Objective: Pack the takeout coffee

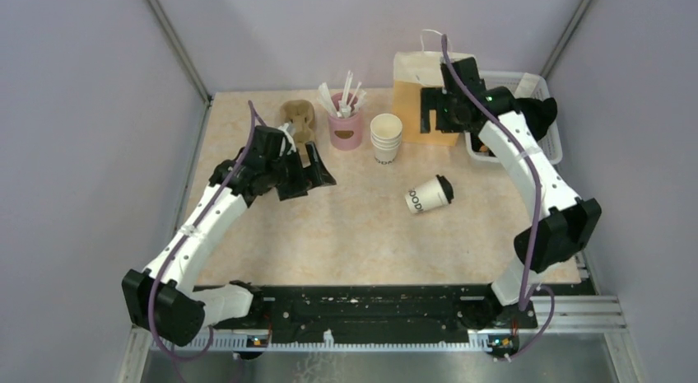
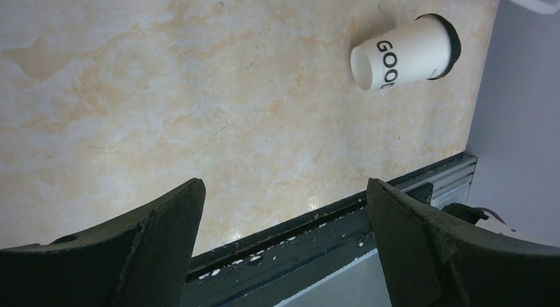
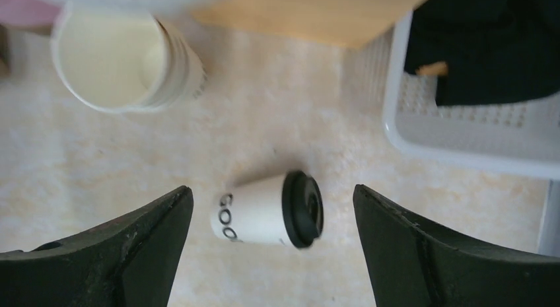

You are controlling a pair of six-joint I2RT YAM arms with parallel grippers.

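**A:** Right wrist view first: where is the coffee lying?

**B:** The takeout coffee cup is lying on its side on the desk, low in the centre of the frame. It is showing in the gap between the right fingers, with its black lid pointing right. It is touching neither finger.

**A:** And how are those fingers standing?

**B:** They are standing spread wide and gripping nothing. The stack of lidless cups is sitting at upper left of that frame, and the white basket at the right edge.

**A:** What is the left wrist view showing?

**B:** There the cup is lying in the upper right of the frame, well apart from the left fingers. Those are filling the lower corners, also spread wide and holding nothing.

**A:** And from above?

**B:** The cup is lying right of centre, while the right fingers are hanging by the paper bag at upper right.
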